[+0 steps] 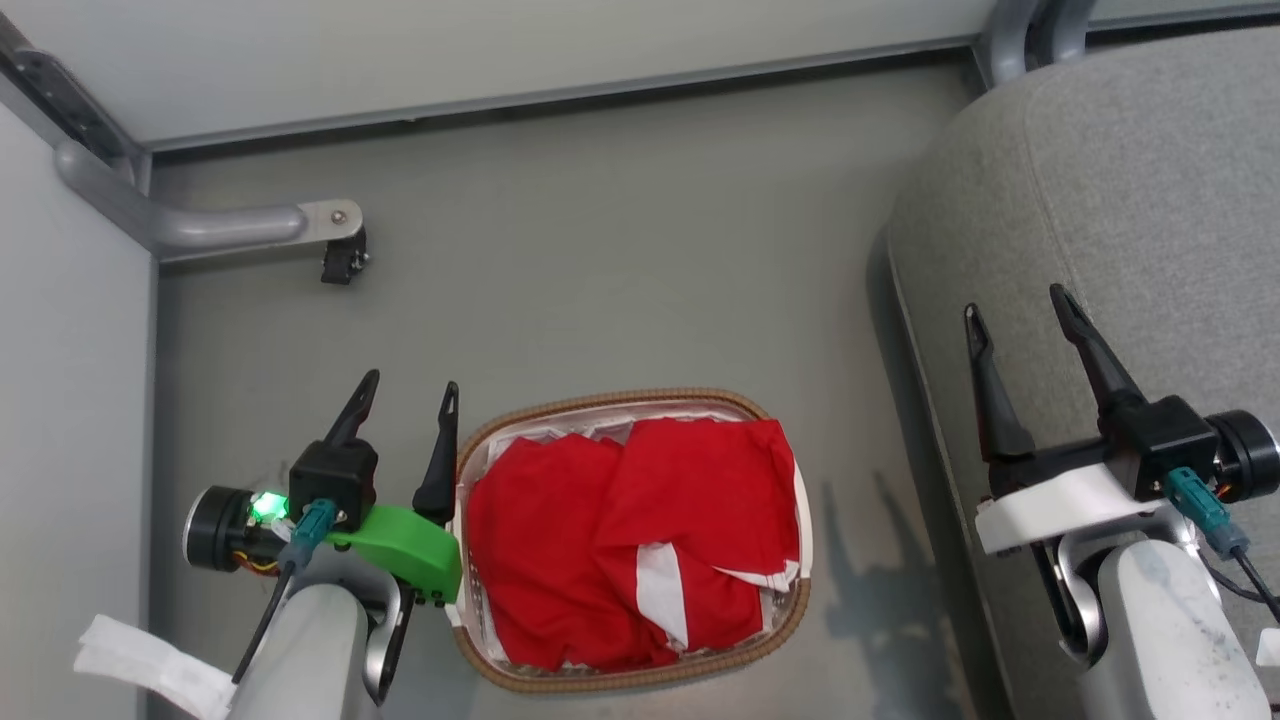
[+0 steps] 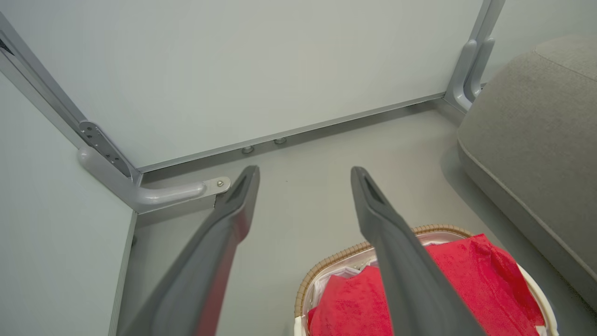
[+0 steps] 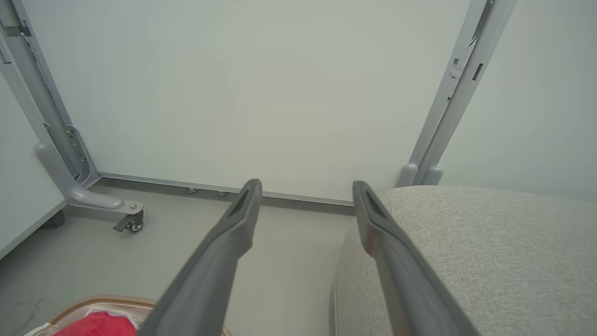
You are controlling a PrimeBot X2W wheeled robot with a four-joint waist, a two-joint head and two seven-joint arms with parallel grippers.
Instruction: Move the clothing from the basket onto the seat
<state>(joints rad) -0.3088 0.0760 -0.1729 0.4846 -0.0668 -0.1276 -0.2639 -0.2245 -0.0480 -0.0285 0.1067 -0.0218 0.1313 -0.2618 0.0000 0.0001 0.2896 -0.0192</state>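
A: Where is the clothing lying?
B: The soft bright red fabric clothing [image 1: 600, 520] is lying bunched inside the small oval white perforated plastic basket with the brown woven rim [image 1: 620, 397], at the lower middle of the head view. A broad white stripe [image 1: 662, 590] is showing toward the basket's lower right. The white fabric liner [image 1: 545, 432] is peeking out along the upper rim.
A: And the basket itself?
B: It is sitting on the smooth grey floor [image 1: 600, 250], apart from the large grey fabric-upholstered seat with rounded corners [image 1: 1130, 200], which is taking up the right side of the frame.
A: What is the left gripper doing?
B: The left gripper [image 1: 412, 382], on its green mount [image 1: 405, 545], is hovering at the lower left, just beside the basket's left rim. Its two long dark fingers [image 1: 440, 450] are standing apart, with bare floor showing between them. In the left wrist view one finger is crossing in front of the red fabric; whether it is touching, I cannot tell.
A: The right one?
B: The right gripper [image 1: 1014, 300] is hanging at the right over the seat's left edge, its fingers spread wide too, gripping nothing.
A: Anything else?
B: A grey metal frame foot [image 1: 240, 225] with a small black caster [image 1: 343, 262] is jutting in from the upper left, below pale wall panels [image 1: 500, 60].
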